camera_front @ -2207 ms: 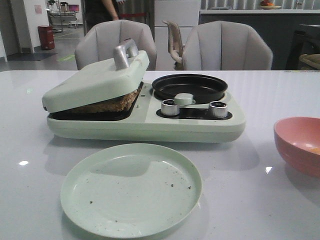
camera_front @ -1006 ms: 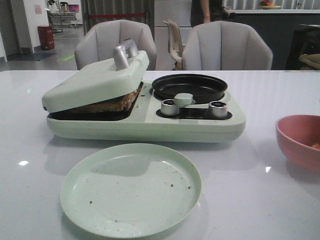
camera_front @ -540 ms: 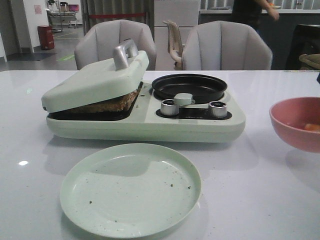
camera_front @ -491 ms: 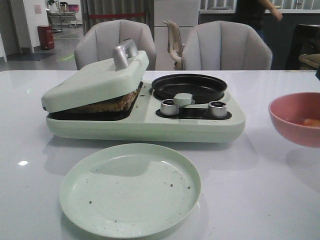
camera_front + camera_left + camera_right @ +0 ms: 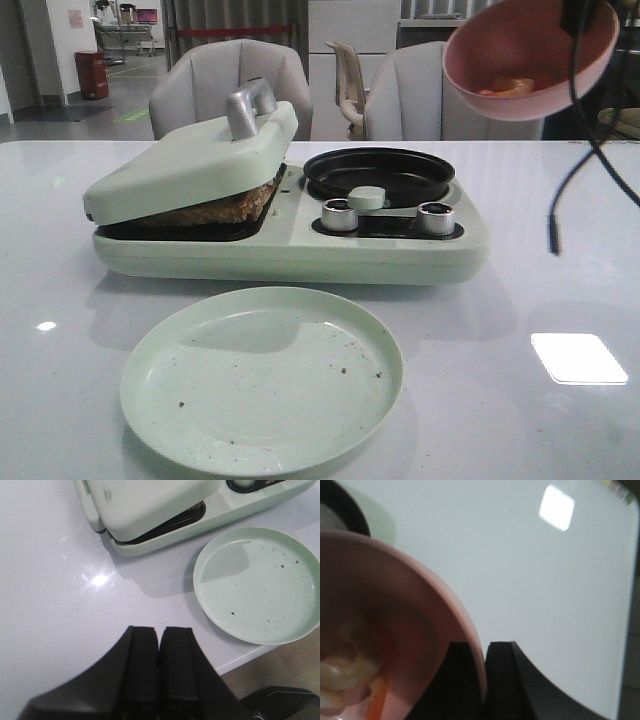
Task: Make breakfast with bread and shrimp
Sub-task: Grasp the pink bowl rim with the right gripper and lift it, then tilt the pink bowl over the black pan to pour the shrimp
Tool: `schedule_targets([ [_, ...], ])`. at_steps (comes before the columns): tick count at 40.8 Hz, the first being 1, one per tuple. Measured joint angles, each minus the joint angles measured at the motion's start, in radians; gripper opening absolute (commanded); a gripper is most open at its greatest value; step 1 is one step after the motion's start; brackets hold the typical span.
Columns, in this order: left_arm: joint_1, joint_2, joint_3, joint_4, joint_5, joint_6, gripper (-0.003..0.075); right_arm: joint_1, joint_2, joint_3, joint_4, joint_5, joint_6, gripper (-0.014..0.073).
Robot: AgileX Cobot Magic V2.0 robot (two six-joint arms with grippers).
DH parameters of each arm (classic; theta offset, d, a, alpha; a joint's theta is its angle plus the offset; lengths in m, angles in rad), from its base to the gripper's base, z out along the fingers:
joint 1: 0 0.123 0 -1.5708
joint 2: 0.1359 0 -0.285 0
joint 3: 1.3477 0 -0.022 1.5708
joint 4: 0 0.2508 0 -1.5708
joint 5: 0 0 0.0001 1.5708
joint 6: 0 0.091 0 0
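Note:
My right gripper (image 5: 484,652) is shut on the rim of a pink bowl (image 5: 530,55), held high above the table's right side and tilted toward the black round pan (image 5: 379,172). A pinkish-orange shrimp (image 5: 507,88) lies inside the bowl; it also shows in the right wrist view (image 5: 345,675). Browned bread (image 5: 215,208) sits in the cooker under the half-raised pale green lid (image 5: 190,160). My left gripper (image 5: 159,640) is shut and empty, above the table's near left edge, apart from the green plate (image 5: 257,582).
The pale green cooker (image 5: 290,245) stands mid-table with two knobs (image 5: 436,218). An empty green plate (image 5: 262,375) with crumbs lies in front of it. A black cable (image 5: 575,130) hangs from the right arm. Two grey chairs (image 5: 455,95) stand behind the table.
The pink bowl with the shrimp has risen from the table at the right and moved up and left, now tilted near the pan. The left arm has not moved.

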Motion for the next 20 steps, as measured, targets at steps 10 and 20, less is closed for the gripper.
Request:
schedule_targets([
  [10, 0.000, 0.000, 0.000, 0.000, 0.000, 0.000, 0.0110, 0.191, 0.133, -0.116, -0.464, 0.019, 0.238, 0.0045],
  [20, 0.000, 0.000, 0.000, 0.000, 0.000, 0.000, 0.0110, 0.272, 0.235, -0.126, -0.846, 0.030, 0.454, 0.0045],
])
